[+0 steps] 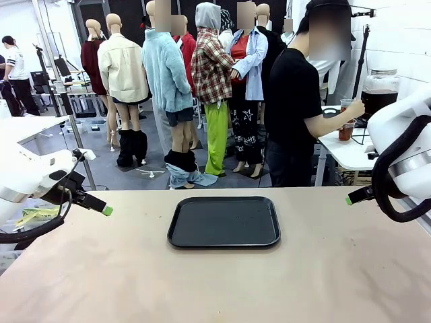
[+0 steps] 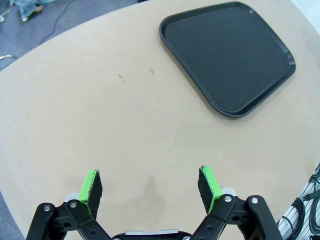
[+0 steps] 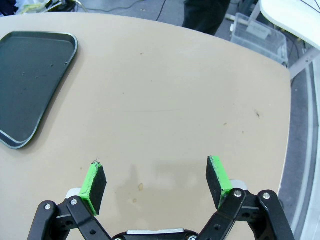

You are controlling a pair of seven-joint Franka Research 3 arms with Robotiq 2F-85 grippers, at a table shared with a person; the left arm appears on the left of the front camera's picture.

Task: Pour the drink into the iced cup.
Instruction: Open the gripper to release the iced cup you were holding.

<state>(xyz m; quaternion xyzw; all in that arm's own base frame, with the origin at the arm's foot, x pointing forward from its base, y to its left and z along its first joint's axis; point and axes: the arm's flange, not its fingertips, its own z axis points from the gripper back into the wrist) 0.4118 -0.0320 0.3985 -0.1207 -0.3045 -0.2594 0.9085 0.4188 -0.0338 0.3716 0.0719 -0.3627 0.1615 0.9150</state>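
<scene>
The counter [image 1: 101, 282] is a pale beige surface with a rounded edge, showing a few small specks and faint stains. A black tray [image 1: 224, 222] with a raised rim lies flat at the middle of the counter, nothing on it. Behind the counter the floor is grey, with cables trailing across it.

At the left, the left gripper [image 2: 150, 189] hangs above bare counter, well apart from the tray. Its jaws stand fully apart; the green pads [image 2: 91, 186] touch nothing and nothing lies between them.

At the right, the right gripper [image 3: 156, 183] likewise hangs over bare counter, the tray off to one side and well apart. Its jaws are spread wide, with nothing between them and no contact with the surface.

Beyond the far right of the counter a person [image 1: 293, 114] in a black top stands beside a white side table [image 1: 347, 153]. The person's hand [image 1: 353, 109] holds a clear cup [image 1: 346, 124] of reddish-brown drink [image 1: 346, 131] over that table. A large glass jar [image 1: 381, 94] with dark liquid stands just behind the cup, near the white brick wall.
</scene>
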